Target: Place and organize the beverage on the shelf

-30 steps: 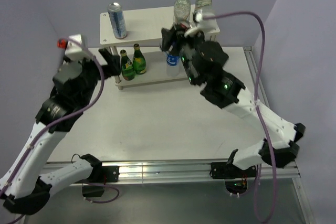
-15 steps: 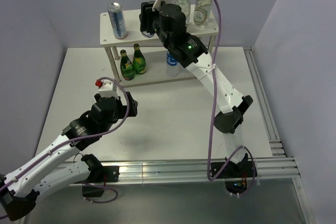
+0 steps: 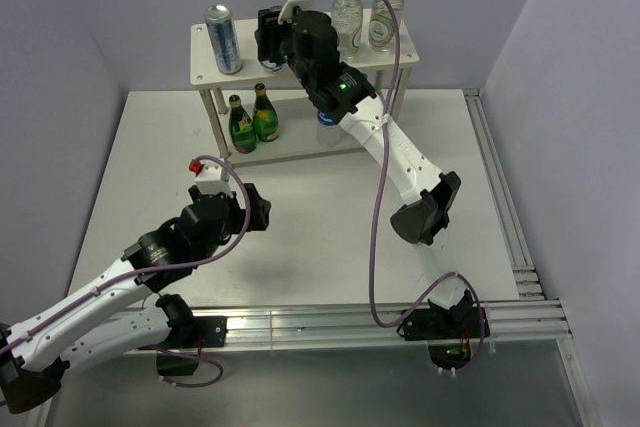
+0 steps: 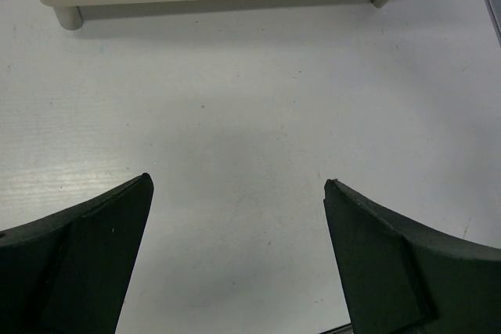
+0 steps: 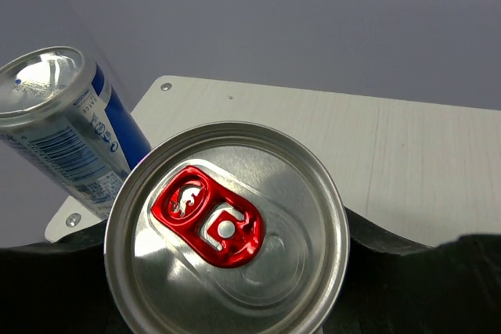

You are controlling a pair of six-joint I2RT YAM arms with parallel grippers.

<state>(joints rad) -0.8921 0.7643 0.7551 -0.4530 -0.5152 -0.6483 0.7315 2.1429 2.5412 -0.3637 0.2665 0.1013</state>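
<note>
Can [image 5: 227,232] carried over beige shelf [image 5: 407,162], silver (red tab)

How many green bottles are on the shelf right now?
2: one green bottle at the lower tier's left end, the other close beside it. The right arm covers part of the shelf, so another may be hidden.

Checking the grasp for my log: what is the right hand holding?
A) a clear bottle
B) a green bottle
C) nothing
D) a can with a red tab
D: in the right wrist view the right hand grips a silver can with a red tab.
</note>
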